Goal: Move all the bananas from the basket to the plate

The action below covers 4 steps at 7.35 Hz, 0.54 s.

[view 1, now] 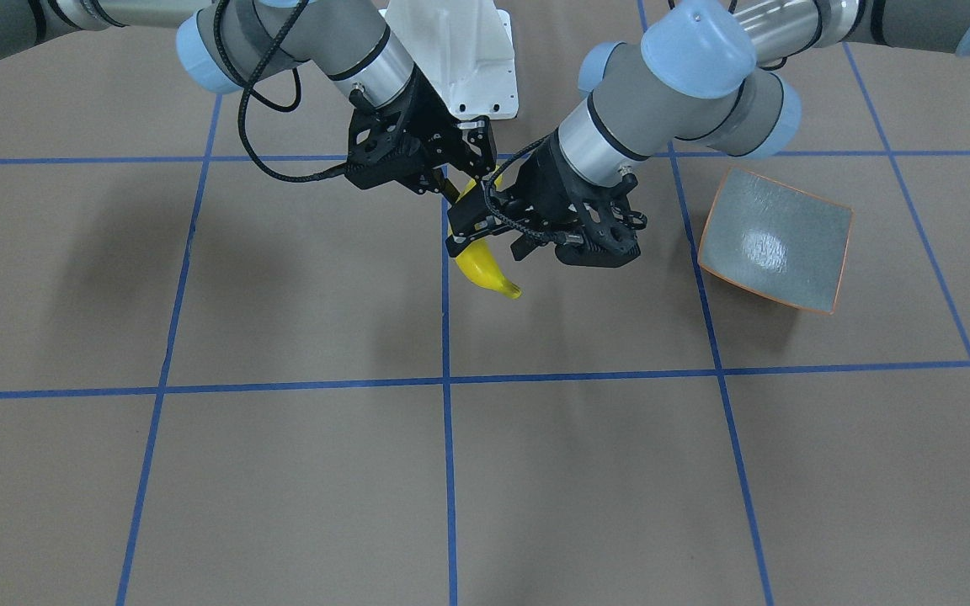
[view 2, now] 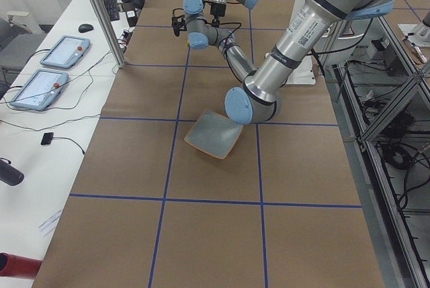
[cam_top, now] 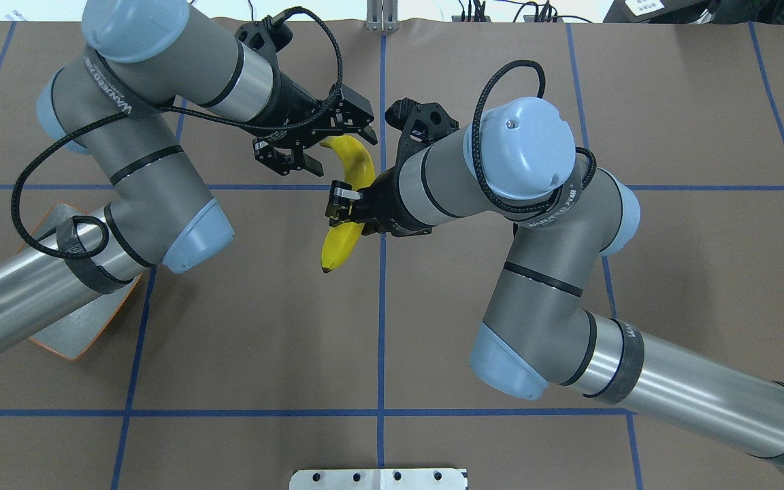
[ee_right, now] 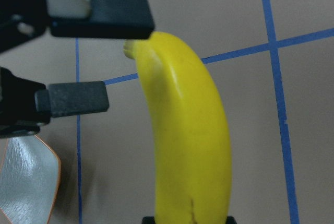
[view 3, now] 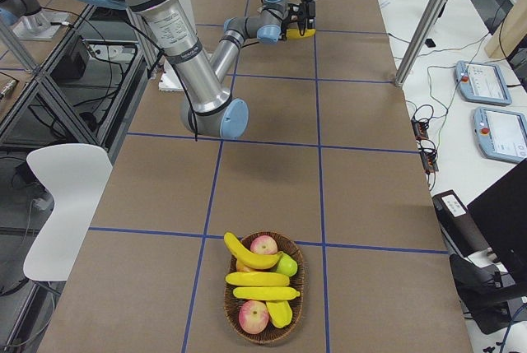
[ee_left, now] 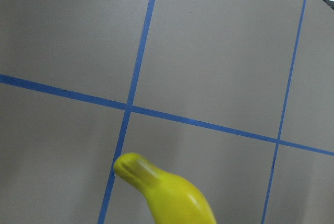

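Note:
One yellow banana (cam_top: 337, 241) hangs above the table's middle, also seen in the front view (view 1: 485, 269). My right gripper (cam_top: 348, 204) is shut on its middle. My left gripper (cam_top: 329, 148) is open. Its fingers (ee_right: 99, 10) flank the banana's far end without closing on it. That end shows in the left wrist view (ee_left: 167, 192). The grey-blue plate (view 1: 775, 240) with an orange rim holds nothing and lies on my left, partly under my left arm (cam_top: 79, 327). Three more bananas (view 3: 262, 279) lie in the wicker basket (view 3: 233, 320) at the table's right end.
The basket also holds red apples (view 3: 263, 244) and a green fruit (view 3: 286, 264). The white robot base (view 1: 460, 59) stands behind the grippers. Blue tape lines cross the brown table. Tablets and cables lie on side tables beyond the table's far edge.

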### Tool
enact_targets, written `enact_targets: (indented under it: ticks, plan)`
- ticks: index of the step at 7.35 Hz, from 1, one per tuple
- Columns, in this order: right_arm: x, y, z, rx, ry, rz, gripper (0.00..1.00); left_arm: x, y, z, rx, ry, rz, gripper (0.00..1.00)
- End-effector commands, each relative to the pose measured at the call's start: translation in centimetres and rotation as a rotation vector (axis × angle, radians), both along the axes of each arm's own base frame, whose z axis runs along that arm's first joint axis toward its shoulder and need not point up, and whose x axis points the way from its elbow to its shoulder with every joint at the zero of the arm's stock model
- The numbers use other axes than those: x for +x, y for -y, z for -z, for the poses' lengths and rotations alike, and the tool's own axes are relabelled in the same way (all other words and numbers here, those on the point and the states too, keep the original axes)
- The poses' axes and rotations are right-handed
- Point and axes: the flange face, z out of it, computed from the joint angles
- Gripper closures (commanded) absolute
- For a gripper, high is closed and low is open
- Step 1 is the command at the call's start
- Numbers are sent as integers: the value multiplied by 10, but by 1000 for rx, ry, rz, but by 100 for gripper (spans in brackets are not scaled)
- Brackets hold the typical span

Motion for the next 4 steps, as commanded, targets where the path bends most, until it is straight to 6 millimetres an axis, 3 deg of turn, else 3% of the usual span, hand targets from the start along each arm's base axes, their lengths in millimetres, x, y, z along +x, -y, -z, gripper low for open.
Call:
enact_targets:
  ticks: [1,2,3,4]
  plan:
    - [-1,-1,5,7,5,-7,100,7,-6,5,1,-4,7,3]
    - [-1,-1,5,7,5,-9,100,8,-6,4,0,-2,5,10]
    - [-1,-1,5,7,5,-9,100,9,-7,4,-13,-4,7,36]
    - [-1,-1,7,9,7,-9,100,9,-7,5,-27,-7,10,95]
